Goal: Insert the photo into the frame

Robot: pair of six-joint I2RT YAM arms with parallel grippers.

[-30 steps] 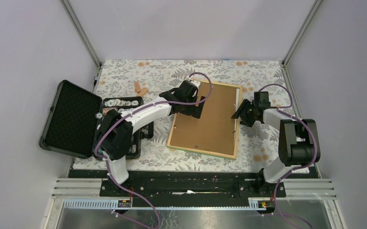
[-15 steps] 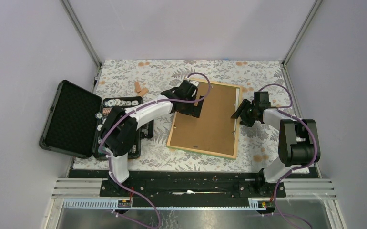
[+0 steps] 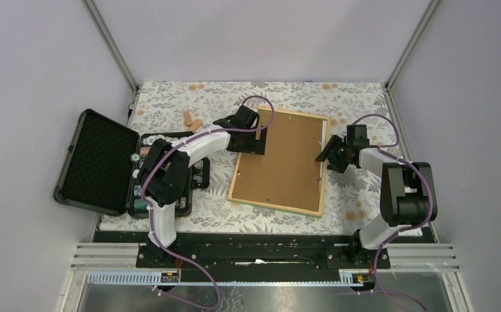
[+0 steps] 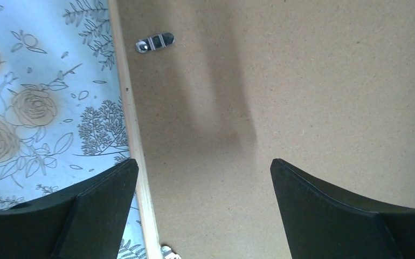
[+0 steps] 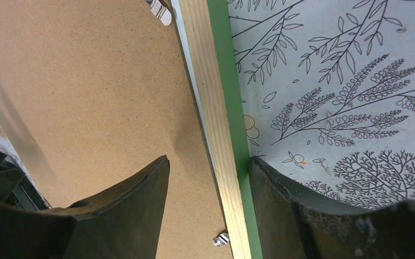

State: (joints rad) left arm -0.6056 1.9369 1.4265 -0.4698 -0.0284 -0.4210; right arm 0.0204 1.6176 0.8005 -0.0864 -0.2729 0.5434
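**Top view.** The frame (image 3: 275,206) is laid face down on the floral cloth (image 3: 189,97), and its opening is filled by the brown backing board (image 3: 284,162). The photo is seen in no view and is judged to lie beneath the board. An open black case (image 3: 98,162) is set at the left, and the table is enclosed by pale walls.

**Left wrist view.** The left gripper (image 4: 202,167) is shown over the board with its jaws wide apart and empty, beside a small clip (image 4: 154,42).

**Right wrist view.** The right gripper (image 5: 209,162) is shown with its jaws parted astride the frame's right rail, and no clamping is seen. Only fastening is judged to remain.
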